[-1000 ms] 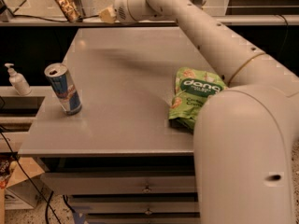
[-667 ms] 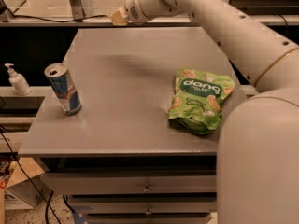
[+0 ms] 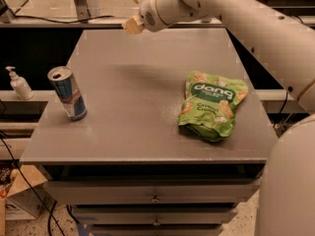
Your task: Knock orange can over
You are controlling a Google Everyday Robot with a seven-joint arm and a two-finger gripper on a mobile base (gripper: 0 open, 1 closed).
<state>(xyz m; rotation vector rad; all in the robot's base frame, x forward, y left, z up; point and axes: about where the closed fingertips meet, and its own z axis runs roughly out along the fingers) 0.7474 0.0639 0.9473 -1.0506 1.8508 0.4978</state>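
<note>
The orange can is not in view. My gripper (image 3: pixel 133 23) hangs over the back edge of the grey table (image 3: pixel 138 97), left of its middle, at the end of my white arm (image 3: pixel 236 18), which reaches in from the right. Nothing shows in it. A blue-and-silver energy drink can (image 3: pixel 69 93) stands upright near the table's left edge, well to the front left of the gripper.
A green snack bag (image 3: pixel 212 104) lies flat on the right side of the table. A white pump bottle (image 3: pixel 19 83) stands on a ledge left of the table. A metal post (image 3: pixel 81 1) and cables run behind the back edge. Drawers sit below the tabletop.
The orange can stood behind the table's back left corner a second ago and no longer shows. My gripper has moved right along the back edge.
</note>
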